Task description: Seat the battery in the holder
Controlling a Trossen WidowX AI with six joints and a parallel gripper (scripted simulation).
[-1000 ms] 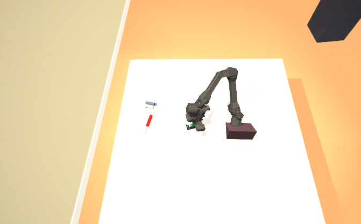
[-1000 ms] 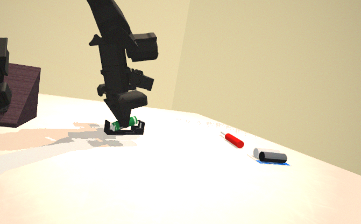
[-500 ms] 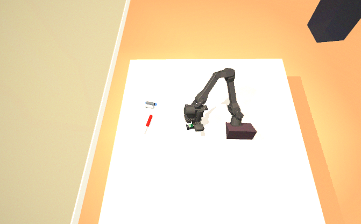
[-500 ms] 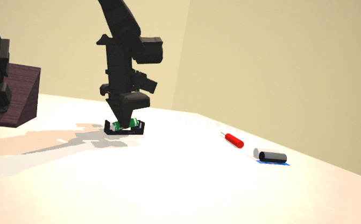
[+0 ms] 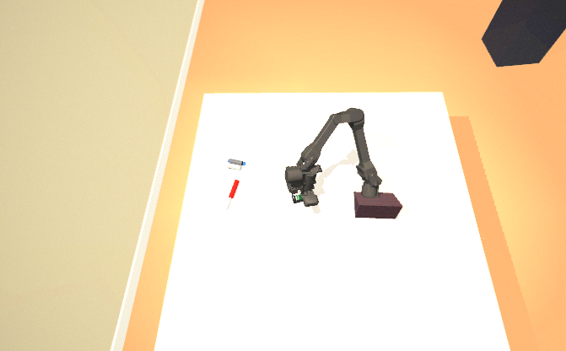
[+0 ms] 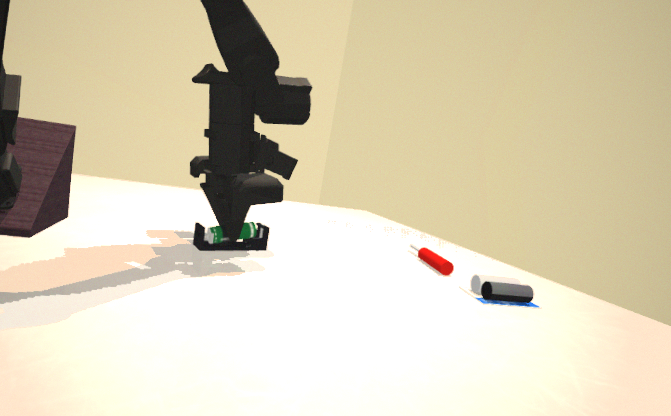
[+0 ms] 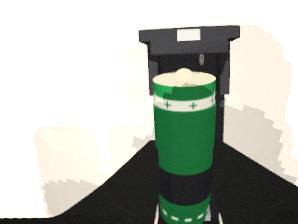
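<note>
Gripping the green battery [image 5: 299,197] [image 6: 249,230] [image 7: 184,135] around its middle, the pincer [image 5: 301,198] [image 6: 232,238] [image 7: 182,148] holds it between the walls of the black battery holder [image 5: 293,199] [image 6: 230,247] [image 7: 189,42], its terminal end tilted up near the lip. Probably light and rigid, with a smooth, slippery wrapper, the cell is best held by its sides at mid-length and lowered gently, since the spring may push back and the lip may snag.

Matte black arm [image 5: 322,133] [image 6: 242,38], rounded joint housings
</note>
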